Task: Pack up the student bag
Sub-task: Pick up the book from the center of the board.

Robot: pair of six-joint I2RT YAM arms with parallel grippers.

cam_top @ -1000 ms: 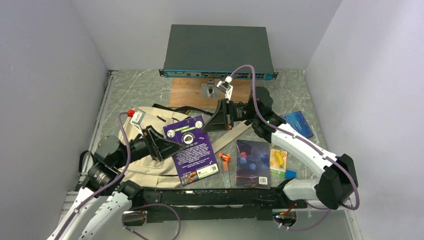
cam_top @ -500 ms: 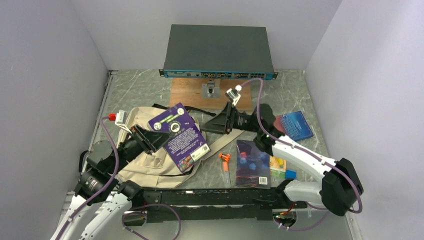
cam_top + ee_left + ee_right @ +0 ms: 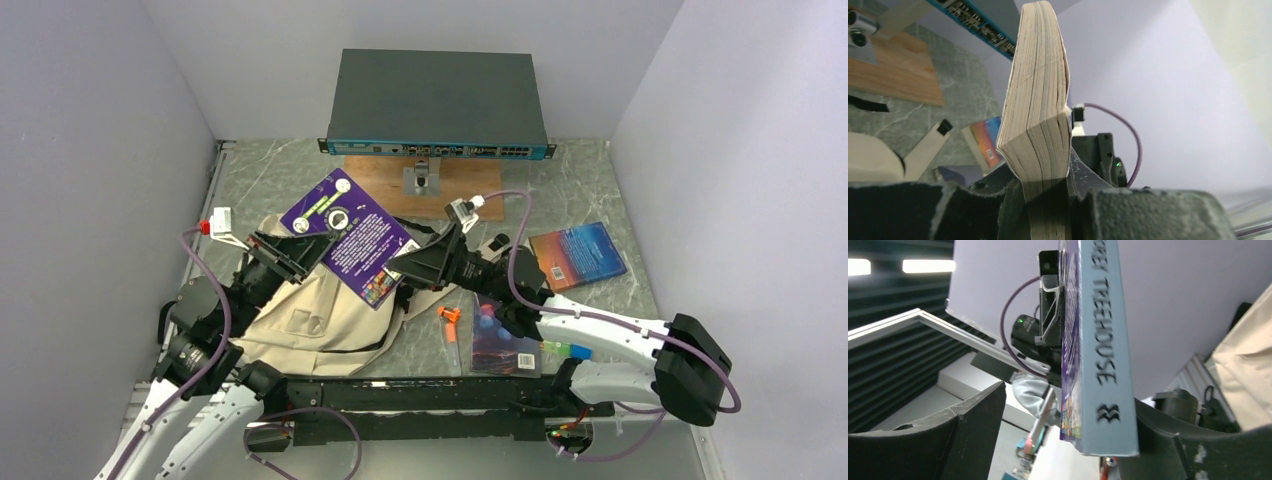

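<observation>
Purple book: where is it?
Top view, left of centre: purple book held in the left gripper above the student bag; right gripper open at its other edge.

The top camera looks down from above and behind the arms over the whole desk. The left wrist camera sits close against the purple book, facing its page edge. The right wrist camera faces its spine from the opposite side. All three share that book.
</observation>
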